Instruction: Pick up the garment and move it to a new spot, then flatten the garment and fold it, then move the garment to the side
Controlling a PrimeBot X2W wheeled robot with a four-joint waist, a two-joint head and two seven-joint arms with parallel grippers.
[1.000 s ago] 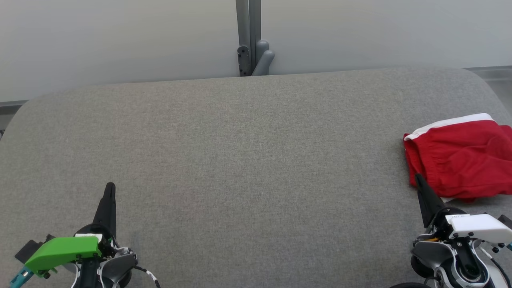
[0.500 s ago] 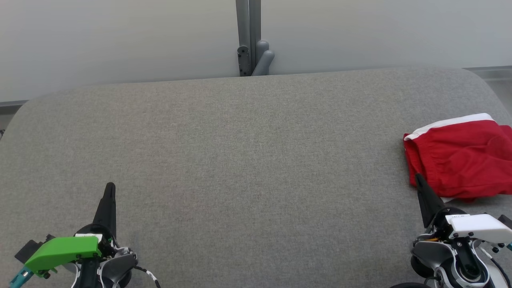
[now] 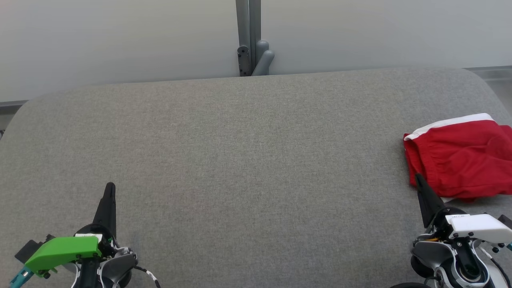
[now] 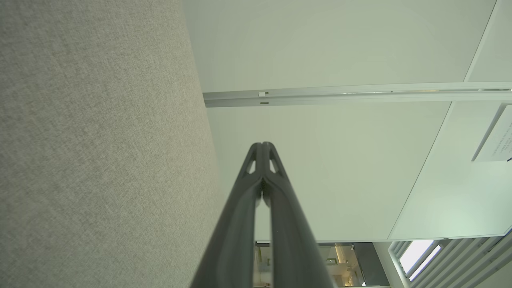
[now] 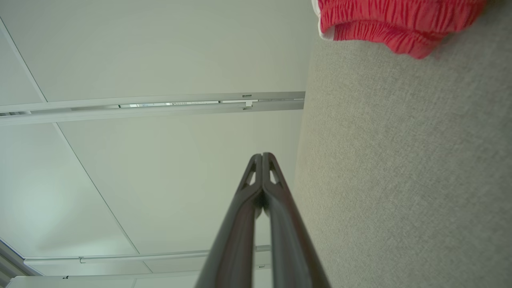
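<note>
Garment (image 3: 460,156) (red, white-trimmed) lies near right gripper (image 3: 418,177); wrist views show it and left gripper (image 4: 262,145) closed, empty

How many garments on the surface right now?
1: a red garment with a white band, at the right edge of the surface, beyond the right gripper. It runs off frame; others could lie past it.

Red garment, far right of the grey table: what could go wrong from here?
The red garment with white trim runs off the head view's right edge; its extent is hidden, so a grasp could be misjudged.
The right tool is shut, tip by the cloth's near corner; advancing shut would likely bunch it.
The left tool sits far across the grey fabric table.
</note>
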